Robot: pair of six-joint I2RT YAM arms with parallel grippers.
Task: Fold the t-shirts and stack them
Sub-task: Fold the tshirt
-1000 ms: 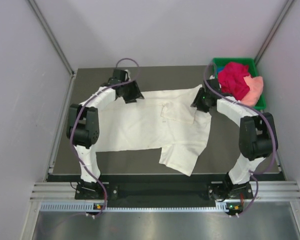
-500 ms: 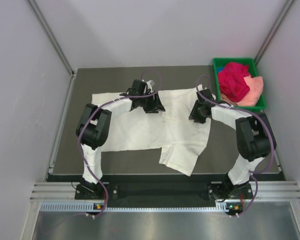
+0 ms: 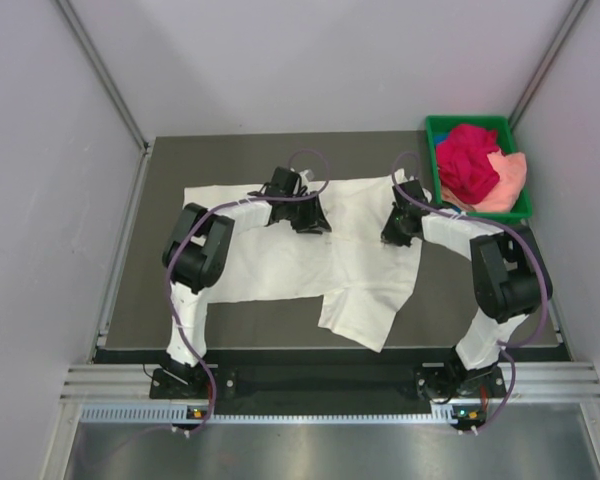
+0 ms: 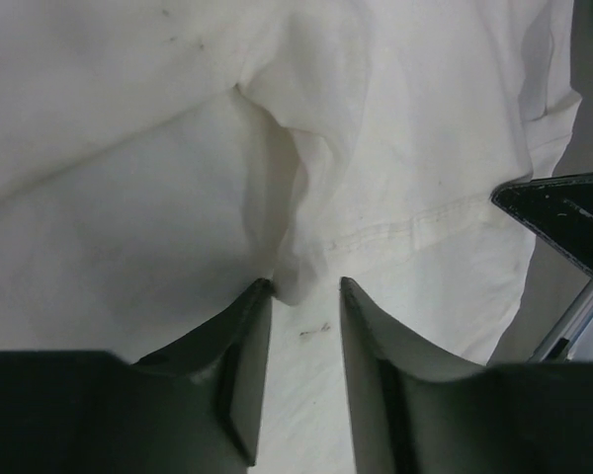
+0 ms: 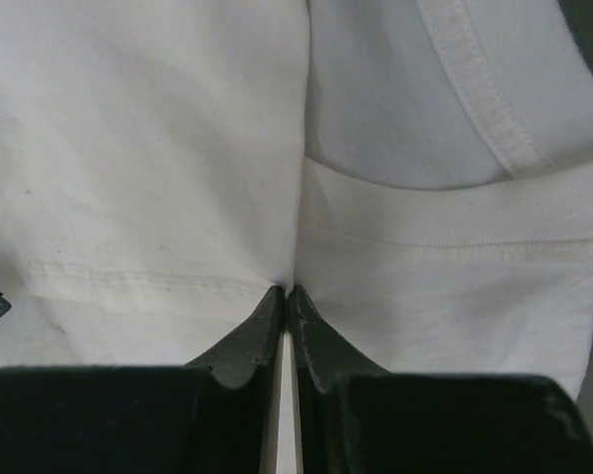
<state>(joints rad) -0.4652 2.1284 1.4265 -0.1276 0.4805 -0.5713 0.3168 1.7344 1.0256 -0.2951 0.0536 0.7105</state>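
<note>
A cream-white t-shirt (image 3: 280,262) lies spread across the dark table, one part drooping toward the front edge. My left gripper (image 3: 312,218) rests on its back middle. In the left wrist view its jaws (image 4: 301,284) stand apart, with a raised fold of cloth (image 4: 295,267) between the tips, touching the left finger. My right gripper (image 3: 392,233) is down on the shirt's right side near the collar. In the right wrist view it (image 5: 289,289) is shut, pinching a crease of the white cloth (image 5: 128,148). A magenta-red t-shirt (image 3: 468,160) and a peach-pink t-shirt (image 3: 510,180) lie bunched in the tray.
The green plastic tray (image 3: 470,121) sits at the table's back right corner, just behind my right arm. Grey walls close in the left, back and right sides. A metal rail runs along the near edge by the arm bases.
My left arm swung right from the shirt's back left corner to its back middle, and its jaws narrowed. The right gripper shifted slightly and closed on the cloth.
</note>
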